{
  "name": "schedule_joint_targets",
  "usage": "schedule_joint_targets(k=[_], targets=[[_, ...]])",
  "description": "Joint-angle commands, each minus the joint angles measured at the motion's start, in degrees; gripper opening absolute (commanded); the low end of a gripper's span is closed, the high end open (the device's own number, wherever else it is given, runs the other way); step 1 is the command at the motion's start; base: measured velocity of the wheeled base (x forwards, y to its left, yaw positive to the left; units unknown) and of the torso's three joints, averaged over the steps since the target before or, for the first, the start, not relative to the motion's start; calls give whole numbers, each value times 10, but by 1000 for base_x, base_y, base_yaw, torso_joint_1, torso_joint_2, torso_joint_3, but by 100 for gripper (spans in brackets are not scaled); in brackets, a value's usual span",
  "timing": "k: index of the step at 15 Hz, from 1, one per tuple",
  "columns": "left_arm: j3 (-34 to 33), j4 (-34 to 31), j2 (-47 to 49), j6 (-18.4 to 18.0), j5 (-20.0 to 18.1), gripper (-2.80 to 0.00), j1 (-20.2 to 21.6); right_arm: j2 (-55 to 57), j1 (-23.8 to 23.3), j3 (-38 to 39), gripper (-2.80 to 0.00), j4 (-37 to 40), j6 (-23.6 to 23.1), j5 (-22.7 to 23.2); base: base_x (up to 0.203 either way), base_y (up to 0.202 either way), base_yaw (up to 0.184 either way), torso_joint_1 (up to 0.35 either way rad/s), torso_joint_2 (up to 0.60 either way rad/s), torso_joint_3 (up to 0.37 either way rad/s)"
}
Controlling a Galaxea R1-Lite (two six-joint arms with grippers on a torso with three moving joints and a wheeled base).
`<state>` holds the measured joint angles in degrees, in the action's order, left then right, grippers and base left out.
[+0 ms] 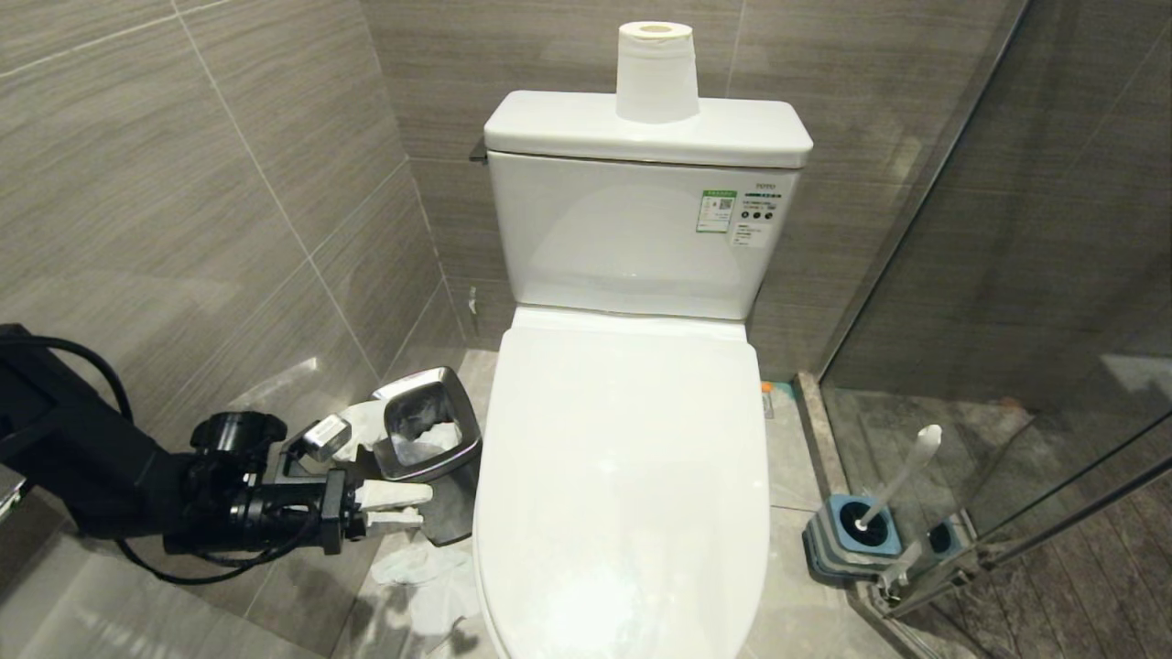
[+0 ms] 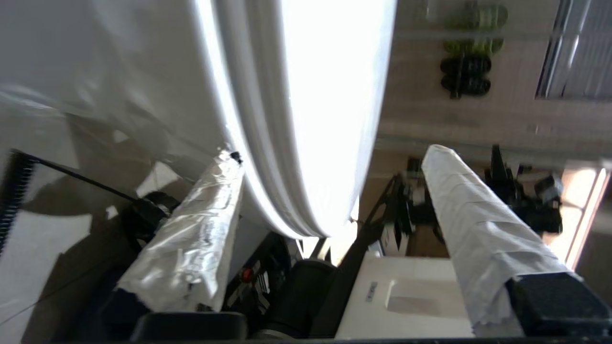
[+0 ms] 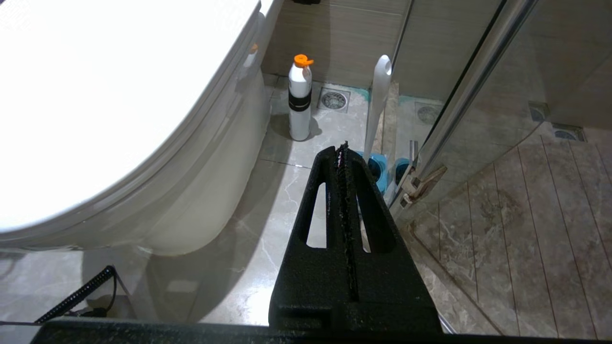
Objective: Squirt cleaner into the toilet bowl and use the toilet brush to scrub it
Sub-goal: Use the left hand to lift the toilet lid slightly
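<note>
Beside the closed toilet bowl [image 1: 623, 476], your left gripper [image 1: 403, 506] sat w/ fingers apart, empty, prob lined up on the lid edge. Toilet brush [image 1: 902, 480] was in its holder by the glass; right gripper [image 3: 343, 157] was clenched, parked.

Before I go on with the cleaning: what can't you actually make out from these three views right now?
- Toilet bowl interior: hidden under the closed lid in every view, so any cleaner inside cannot be seen.
- Toilet brush head: sunk in its blue base in the head view; the right gripper covers the base in the right wrist view.
- White bottle: its label is too small to read.
- Left gripper: whether it touches the steel bin beside it.
</note>
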<state>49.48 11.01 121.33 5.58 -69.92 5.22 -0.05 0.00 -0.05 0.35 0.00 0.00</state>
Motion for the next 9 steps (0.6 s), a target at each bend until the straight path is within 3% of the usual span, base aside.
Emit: schedule_joint_targets(k=[1,5,9], targets=[[-31,41,-10,-1,1,0,-17,0,0,0,-280,0,0,0,0,0,0,0,0,0],[-99,152,5,4,44,0,-62,0,0,0,-280,0,0,0,0,0,0,0,0,0],[-119,171,0,15,62,0,-82,0,0,0,-280,0,0,0,0,0,0,0,0,0]])
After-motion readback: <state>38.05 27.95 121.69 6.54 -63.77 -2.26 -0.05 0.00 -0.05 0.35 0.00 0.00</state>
